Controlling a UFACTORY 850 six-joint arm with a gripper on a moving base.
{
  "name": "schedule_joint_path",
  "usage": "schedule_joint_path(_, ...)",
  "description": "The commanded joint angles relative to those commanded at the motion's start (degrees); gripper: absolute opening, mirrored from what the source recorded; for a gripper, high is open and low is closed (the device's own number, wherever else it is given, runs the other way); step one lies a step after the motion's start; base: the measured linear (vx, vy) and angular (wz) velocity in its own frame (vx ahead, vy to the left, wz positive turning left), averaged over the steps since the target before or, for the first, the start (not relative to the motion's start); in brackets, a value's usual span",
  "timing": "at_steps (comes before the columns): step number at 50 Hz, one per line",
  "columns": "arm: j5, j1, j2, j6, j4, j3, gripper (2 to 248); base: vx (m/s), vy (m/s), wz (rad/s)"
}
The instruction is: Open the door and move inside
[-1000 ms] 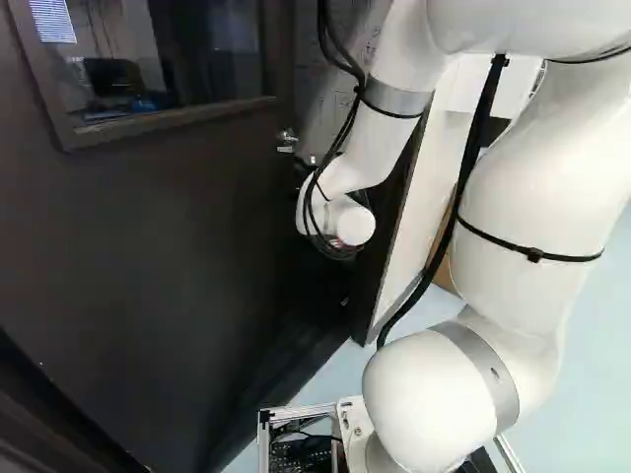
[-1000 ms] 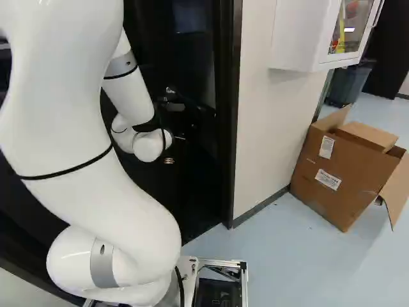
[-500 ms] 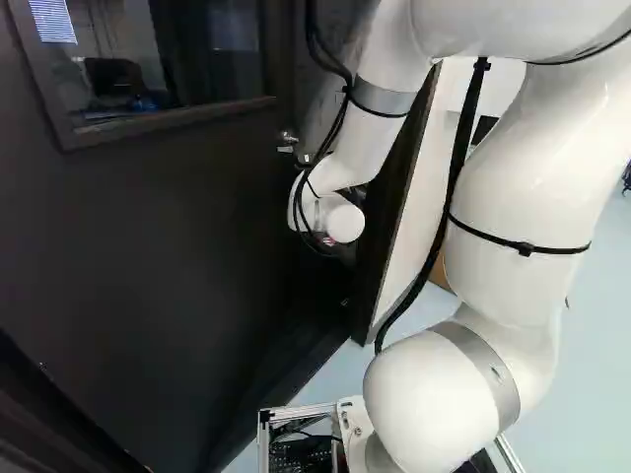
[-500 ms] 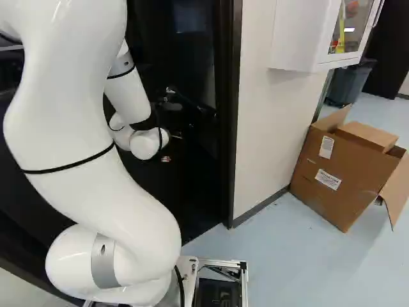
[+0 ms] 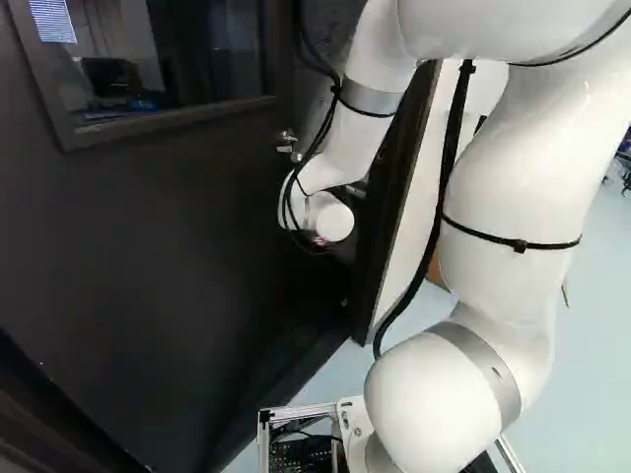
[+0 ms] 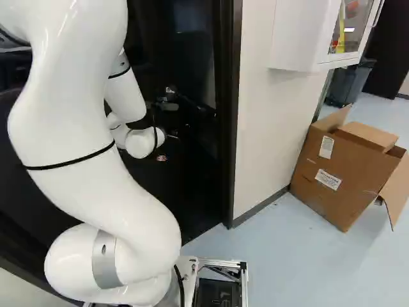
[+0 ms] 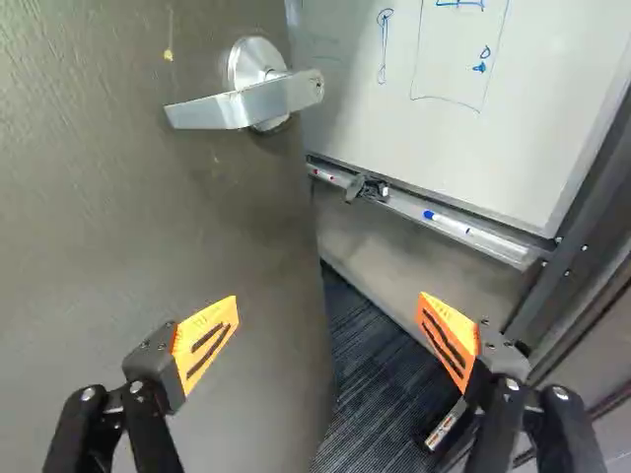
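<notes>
Ahead of the gripper (image 7: 328,299), the door (image 7: 128,236) is standing ajar, its lever handle (image 7: 242,103) lying beyond the fingertips and its free edge running between the two lines of reach. Fingers are standing wide apart and gripping nothing: one orange pad (image 7: 207,345) is facing the door's surface, the other is hanging over the gap. Whether either is touching the door, the views are not settling. Farther ahead, through the opening, carpet (image 7: 370,394) and a whiteboard (image 7: 394,123) are showing. Change over the last second: the arm (image 5: 523,187) is shifting its wrist towards the door's side, while door and base are holding position. Judgement: unlatching is no longer looking necessary; the shift is probably lining up a push on the door's face. Risk: the gripper is possibly sliding off the edge into the gap, leaving the way too narrow for the base.
</notes>
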Motion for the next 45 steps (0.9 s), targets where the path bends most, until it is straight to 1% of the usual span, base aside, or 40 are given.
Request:
schedule_joint_path(32,0.0,3.8,-2.2,0.0,4.7,-2.5,247,0.0,0.0,0.0)
schedule_joint_path(45,0.0,5.3,-3.1,0.0,5.4,-3.6,247,0.0,0.0,0.0)
